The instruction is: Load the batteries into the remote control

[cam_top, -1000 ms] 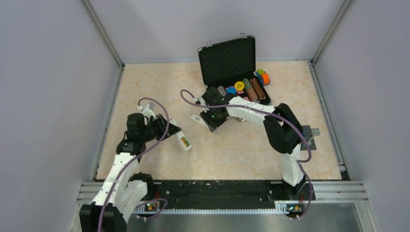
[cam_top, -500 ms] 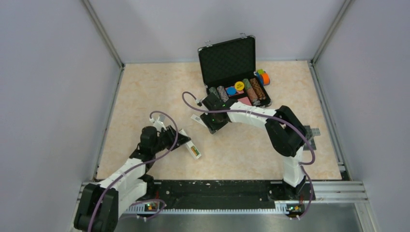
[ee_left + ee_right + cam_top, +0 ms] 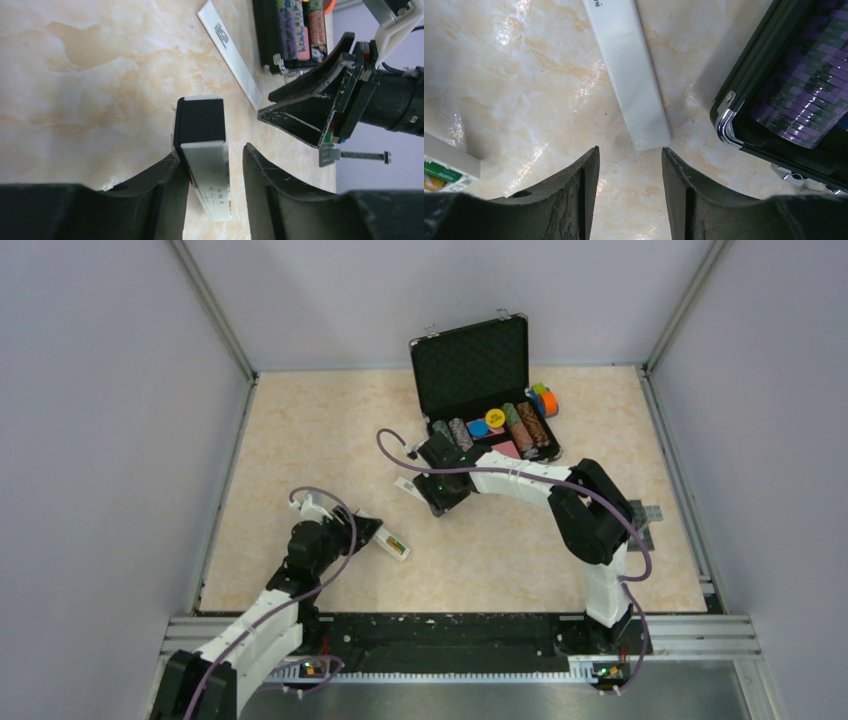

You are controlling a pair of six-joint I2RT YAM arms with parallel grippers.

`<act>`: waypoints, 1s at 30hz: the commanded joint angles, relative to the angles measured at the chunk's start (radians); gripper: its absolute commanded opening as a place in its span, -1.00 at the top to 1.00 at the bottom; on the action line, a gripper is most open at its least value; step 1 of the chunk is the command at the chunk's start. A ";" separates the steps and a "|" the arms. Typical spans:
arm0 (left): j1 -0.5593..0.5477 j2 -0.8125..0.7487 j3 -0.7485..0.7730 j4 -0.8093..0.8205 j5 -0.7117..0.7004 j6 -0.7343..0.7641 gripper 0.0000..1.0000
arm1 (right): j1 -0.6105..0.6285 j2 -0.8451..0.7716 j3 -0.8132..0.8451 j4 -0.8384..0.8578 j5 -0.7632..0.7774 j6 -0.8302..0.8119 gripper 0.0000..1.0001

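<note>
The remote control (image 3: 394, 542) is a white bar with a black end, tilted with that end raised off the table. Its open bay shows the green and brownish-red batteries (image 3: 438, 173). My left gripper (image 3: 368, 533) is open around the remote (image 3: 202, 150): the left finger touches it and a gap shows at the right finger. A thin flat white strip with a dark printed label (image 3: 405, 485) lies apart from the remote and looks like its cover. My right gripper (image 3: 630, 150) is open and empty, just off the strip's (image 3: 634, 80) near end. It also shows in the top view (image 3: 433, 496).
An open black case (image 3: 470, 365) with rows of poker chips (image 3: 500, 425) stands just behind the right gripper, its metal corner (image 3: 724, 122) close to the right finger. Coloured bricks (image 3: 545, 400) lie beside it. A grey baseplate (image 3: 645, 520) lies at the right edge.
My left arm dropped and drew back toward the near edge, bringing the remote down and rightward toward the table. A gap now shows at one jaw. My right gripper opened slightly wider.
</note>
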 commanded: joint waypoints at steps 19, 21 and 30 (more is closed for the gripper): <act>-0.002 -0.238 0.058 -0.567 -0.365 -0.088 -0.14 | 0.026 -0.084 -0.056 0.295 -0.474 0.064 -0.04; -0.003 -0.238 0.063 -0.585 -0.371 -0.098 -0.14 | 0.035 -0.068 -0.055 0.311 -0.474 0.066 -0.04; -0.003 -0.286 0.177 -0.757 -0.457 -0.122 -0.11 | 0.121 -0.023 -0.027 0.299 -0.368 0.008 -0.06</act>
